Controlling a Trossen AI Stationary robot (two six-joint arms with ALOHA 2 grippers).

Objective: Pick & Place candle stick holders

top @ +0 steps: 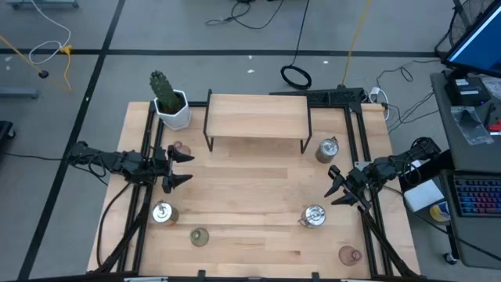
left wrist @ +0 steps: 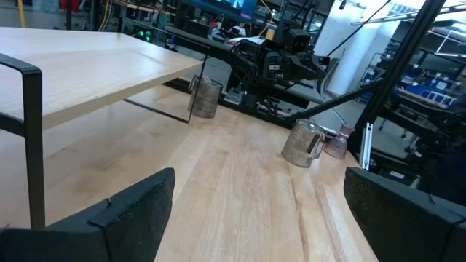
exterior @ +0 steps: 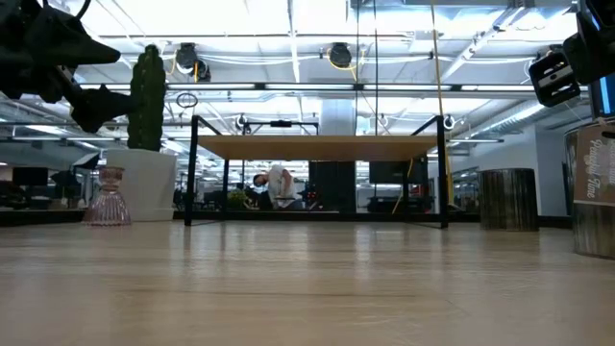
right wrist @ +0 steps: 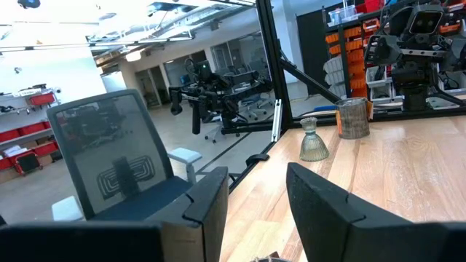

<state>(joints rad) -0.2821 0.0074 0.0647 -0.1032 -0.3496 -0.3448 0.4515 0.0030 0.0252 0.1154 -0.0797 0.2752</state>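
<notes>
Three silvery holders stand on the table on their bases: far right (top: 327,149), near right (top: 314,215) and near left (top: 163,212). Of the glass holders, a pink one (top: 178,148) is by the left arm, an olive one (top: 199,236) at the near left, and another pink one (top: 350,254) at the near right corner. My left gripper (top: 182,168) hovers open at the table's left side, its fingers level and nothing between them (left wrist: 258,218). At the right side my right gripper (top: 337,186) hovers open and empty (right wrist: 258,211).
A wooden riser on black legs (top: 258,117) stands at the far middle. A cactus in a white pot (top: 168,98) sits at the far left corner. Black frame rails (top: 149,157) run along both sides. The table's middle (top: 250,188) is bare wood.
</notes>
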